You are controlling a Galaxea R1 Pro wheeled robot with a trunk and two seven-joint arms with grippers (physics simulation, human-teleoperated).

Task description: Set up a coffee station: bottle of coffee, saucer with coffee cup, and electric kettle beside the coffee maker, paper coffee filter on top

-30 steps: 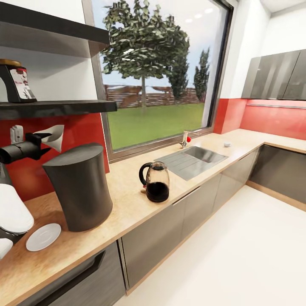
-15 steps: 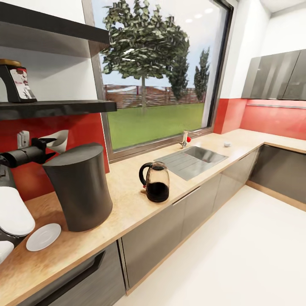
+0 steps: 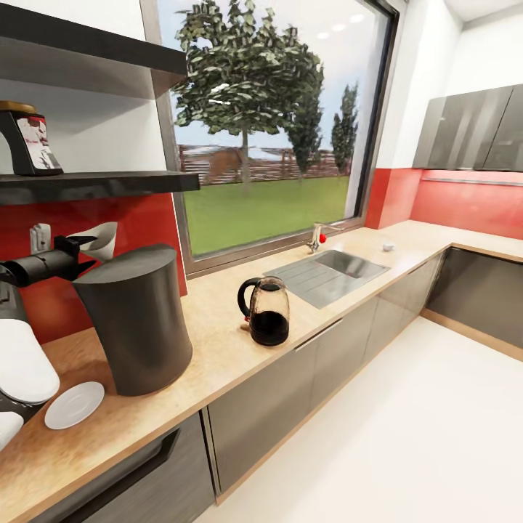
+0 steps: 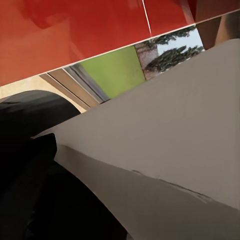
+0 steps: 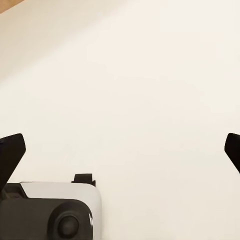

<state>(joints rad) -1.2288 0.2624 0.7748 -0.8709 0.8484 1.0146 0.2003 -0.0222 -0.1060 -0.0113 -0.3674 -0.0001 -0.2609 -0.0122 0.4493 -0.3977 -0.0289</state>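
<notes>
Left gripper (image 3: pixel 86 247) pinched on paper coffee filter (image 3: pixel 100 238) edge above coffee maker (image 3: pixel 136 323); looks featherlight, floppy, crushable; right gripper (image 5: pixel 120 150) spread, empty.

Right hand (image 5: pixel 120 147) spread wide, dark fingertips (image 5: pixel 11 150) far apart w/ pale floor (image 5: pixel 140 80) beyond them; white-and-dark robot part (image 5: pixel 52 210) beneath hand.

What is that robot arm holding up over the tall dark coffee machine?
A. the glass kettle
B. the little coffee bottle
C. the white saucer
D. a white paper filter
D. The left gripper is shut on the paper coffee filter, held beside the top of the coffee maker; the bottle of coffee stands on the kitchen shelf, and the saucer and electric kettle sit on the kitchen countertop.
</notes>
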